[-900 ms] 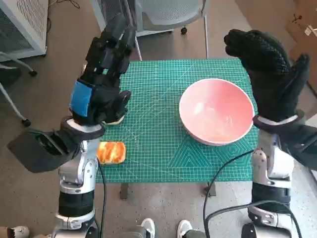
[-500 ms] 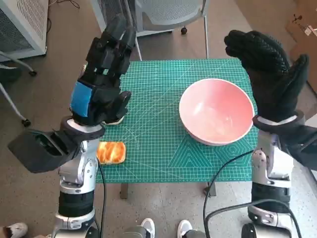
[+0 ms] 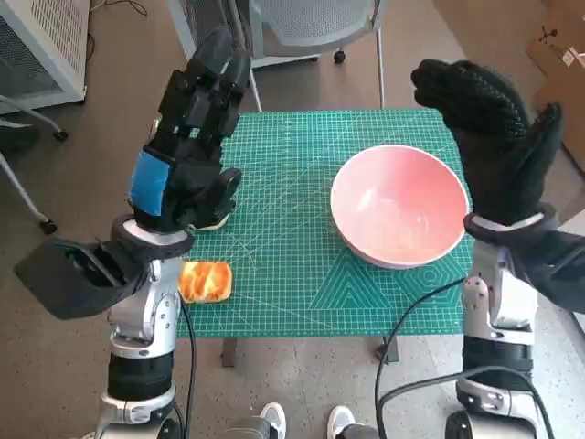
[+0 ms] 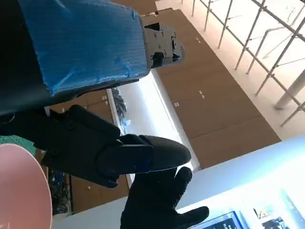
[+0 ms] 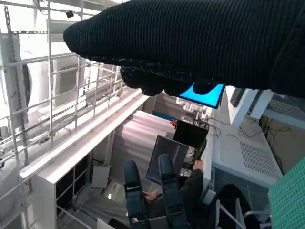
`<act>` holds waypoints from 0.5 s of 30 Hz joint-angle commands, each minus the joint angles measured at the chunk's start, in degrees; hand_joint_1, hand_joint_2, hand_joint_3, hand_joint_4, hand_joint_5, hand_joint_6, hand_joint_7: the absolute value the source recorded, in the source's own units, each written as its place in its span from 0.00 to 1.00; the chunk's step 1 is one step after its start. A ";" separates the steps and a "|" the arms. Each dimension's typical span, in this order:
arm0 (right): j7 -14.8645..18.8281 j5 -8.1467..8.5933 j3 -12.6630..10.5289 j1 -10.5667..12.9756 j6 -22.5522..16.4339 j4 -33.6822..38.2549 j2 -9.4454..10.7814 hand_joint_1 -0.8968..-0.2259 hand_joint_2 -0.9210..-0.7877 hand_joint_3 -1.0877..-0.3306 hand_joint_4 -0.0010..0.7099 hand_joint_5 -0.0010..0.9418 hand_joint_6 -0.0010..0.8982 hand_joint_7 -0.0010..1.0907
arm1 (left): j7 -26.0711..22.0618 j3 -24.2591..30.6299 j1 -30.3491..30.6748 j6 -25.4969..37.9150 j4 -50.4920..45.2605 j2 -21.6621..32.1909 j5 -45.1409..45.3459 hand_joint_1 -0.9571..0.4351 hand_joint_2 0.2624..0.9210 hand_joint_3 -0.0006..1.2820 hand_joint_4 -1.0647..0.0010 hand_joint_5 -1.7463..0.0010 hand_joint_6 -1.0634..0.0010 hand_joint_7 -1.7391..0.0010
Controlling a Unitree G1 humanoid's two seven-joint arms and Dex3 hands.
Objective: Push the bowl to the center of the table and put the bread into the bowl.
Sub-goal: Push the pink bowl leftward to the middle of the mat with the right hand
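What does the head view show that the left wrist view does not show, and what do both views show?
Only the head view shows the bread near the left edge of the green mat, the chair behind the table, and the whole table top. Only the left wrist view shows the wooden wall panels and railings of the room. Both views show the pink bowl, which appears in the wrist view only as a piece of its rim, the raised left hand with blue tape, and the gloved right hand; neither hand holds anything.
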 commanded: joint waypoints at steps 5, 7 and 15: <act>0.76 0.25 -0.13 0.13 -0.38 1.34 -0.12 0.31 0.00 0.49 0.36 0.00 0.44 0.00 | -0.01 0.36 0.96 -0.18 -0.93 0.25 -0.34 0.25 1.00 0.34 1.00 1.00 1.00 0.84; 0.93 0.30 -0.38 0.08 -0.70 1.84 -0.34 0.32 0.00 0.49 0.36 0.00 0.43 0.00 | -0.01 0.41 0.94 -0.12 -0.92 0.27 -0.42 0.25 1.00 0.34 1.00 1.00 1.00 0.84; 2.44 1.44 -3.00 -0.88 -1.85 6.48 -2.42 0.32 0.00 0.46 0.35 0.00 0.41 0.00 | 0.18 0.25 0.68 -0.25 -0.51 0.02 -0.21 0.25 1.00 0.34 1.00 1.00 1.00 0.84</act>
